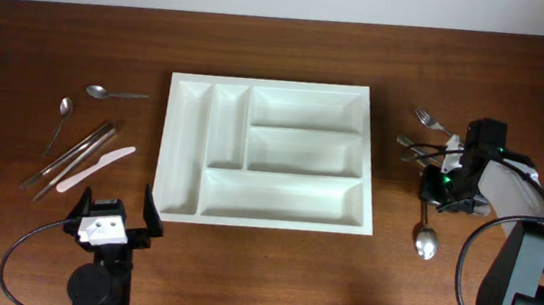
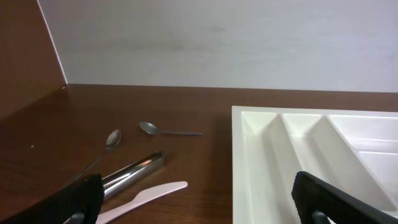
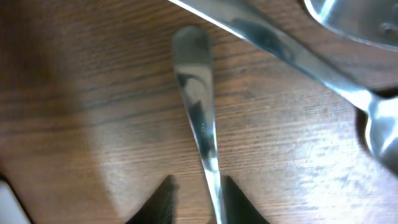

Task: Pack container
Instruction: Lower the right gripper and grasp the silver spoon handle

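The container (image 1: 167, 142), a white tray with several compartments, lies empty at the table's centre; its left end shows in the left wrist view (image 2: 249, 155). My right gripper (image 1: 448, 186) is low over the cutlery to the right of it. In the right wrist view its fingertips (image 3: 195, 200) stand a little apart astride a steel spoon's handle (image 3: 199, 112). The handle lies against the right finger, with a gap to the left one. That spoon's bowl (image 1: 425, 243) rests on the table. My left gripper (image 1: 111, 219) is open at the front left, holding nothing (image 2: 199, 199).
A fork lies right of the tray, beside my right gripper. Left of the tray lie two spoons (image 1: 98, 90) (image 1: 64, 107), a long metal utensil (image 1: 77, 152) and a pale pink plastic knife (image 1: 96, 168). More steel cutlery (image 3: 280, 50) crosses the right wrist view.
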Motion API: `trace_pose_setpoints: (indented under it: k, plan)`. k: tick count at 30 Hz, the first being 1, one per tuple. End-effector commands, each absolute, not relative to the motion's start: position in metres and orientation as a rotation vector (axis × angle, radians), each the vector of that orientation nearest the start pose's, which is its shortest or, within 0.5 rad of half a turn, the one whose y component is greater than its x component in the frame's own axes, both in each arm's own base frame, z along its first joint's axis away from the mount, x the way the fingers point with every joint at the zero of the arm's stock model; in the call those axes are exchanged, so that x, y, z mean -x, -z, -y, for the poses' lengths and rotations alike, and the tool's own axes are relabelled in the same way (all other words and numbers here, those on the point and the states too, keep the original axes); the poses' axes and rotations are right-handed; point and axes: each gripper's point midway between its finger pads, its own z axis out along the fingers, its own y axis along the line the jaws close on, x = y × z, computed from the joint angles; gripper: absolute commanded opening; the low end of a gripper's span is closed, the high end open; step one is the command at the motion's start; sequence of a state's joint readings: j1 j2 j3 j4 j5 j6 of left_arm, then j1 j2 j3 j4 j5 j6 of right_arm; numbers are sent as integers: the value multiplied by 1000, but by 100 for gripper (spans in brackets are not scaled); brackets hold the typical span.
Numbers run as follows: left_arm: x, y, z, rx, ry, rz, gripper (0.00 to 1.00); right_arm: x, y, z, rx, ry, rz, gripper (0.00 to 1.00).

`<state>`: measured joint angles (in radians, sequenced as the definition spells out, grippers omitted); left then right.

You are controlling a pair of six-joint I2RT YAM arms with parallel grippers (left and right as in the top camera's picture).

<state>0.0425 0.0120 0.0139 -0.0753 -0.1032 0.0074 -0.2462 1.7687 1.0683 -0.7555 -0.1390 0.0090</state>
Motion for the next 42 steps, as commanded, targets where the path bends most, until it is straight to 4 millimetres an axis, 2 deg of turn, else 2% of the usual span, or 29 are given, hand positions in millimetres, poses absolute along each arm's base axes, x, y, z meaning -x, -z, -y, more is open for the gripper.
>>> trace_pose_setpoints:
  k: [1,4,14,20,22,29,42]
  plan:
    - [-244,-158,-28,95,-128,-1641,99,-324,-18,61,-344,-155,-2985,38]
    - [-244,-158,-28,95,-128,-1641,99,-319,-12,60,-331,-156,-2995,41]
    - [-244,-158,-28,95,-128,-1641,99,-292,2,53,-376,-180,-3074,39]
    - [-244,-158,-28,95,-128,-1641,99,-282,8,50,-439,-187,-3097,33]
    - [-244,-158,-28,95,-128,-1641,99,-280,9,50,-445,-189,-3101,23]
    - [-244,-158,-28,95,-128,-1641,99,-279,9,50,-446,-190,-3103,5]
    - [-244,-158,-28,95,-128,-1641,99,-286,9,51,-450,-190,-3074,4]
